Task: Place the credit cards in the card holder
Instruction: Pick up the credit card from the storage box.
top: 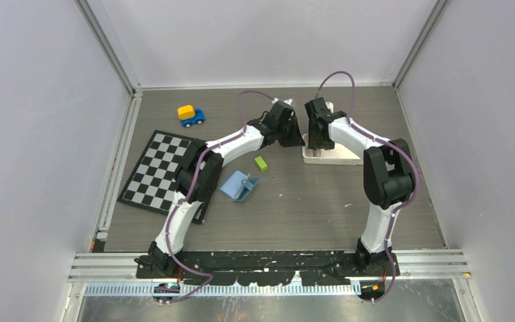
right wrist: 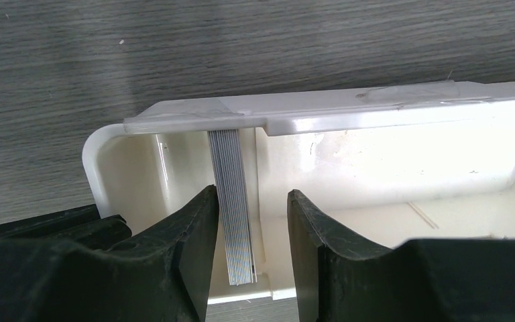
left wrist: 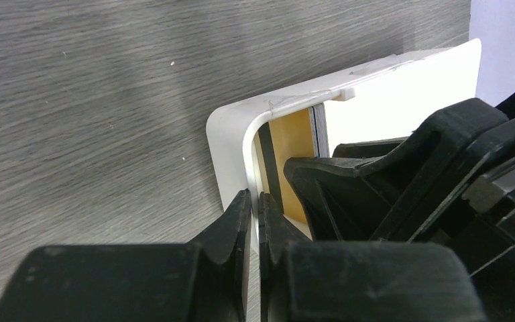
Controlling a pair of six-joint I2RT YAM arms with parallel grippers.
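Left pincer (left wrist: 255, 201): fingers seen pressed almost together, one outside and one inside the rounded end wall of the white tray (left wrist: 231, 144). A thin white strip is seen between them, so the wall is taken as pinched.

Right pincer (right wrist: 251, 194): fingers spread and lowered into the same end of the tray. A stack of credit cards (right wrist: 231, 181), standing on edge, is seen between the fingers. The stack lies just beside the finger nearer the tray's end wall; a clear gap is left to the other finger. No grip on the stack is observed.

In the left wrist view a tan-gold card (left wrist: 294, 144) with a dark stripe is seen upright, facing the end wall from just inside it, with the right pincer's black body close beside it.

In the top view both arms are seen reaching to the tray right of the middle of the bench (top: 308, 208), wrists close together.

Card holder (top: 239, 184): lying open on the bench, light blue inside up, well apart from the tray and nearer the left arm's elbow. No card is seen in it.

Also noted: green block (top: 261, 162) between holder and tray; chequered board (top: 157, 171) at the left, partly under the left arm; toy car (top: 190, 115) beyond the board.
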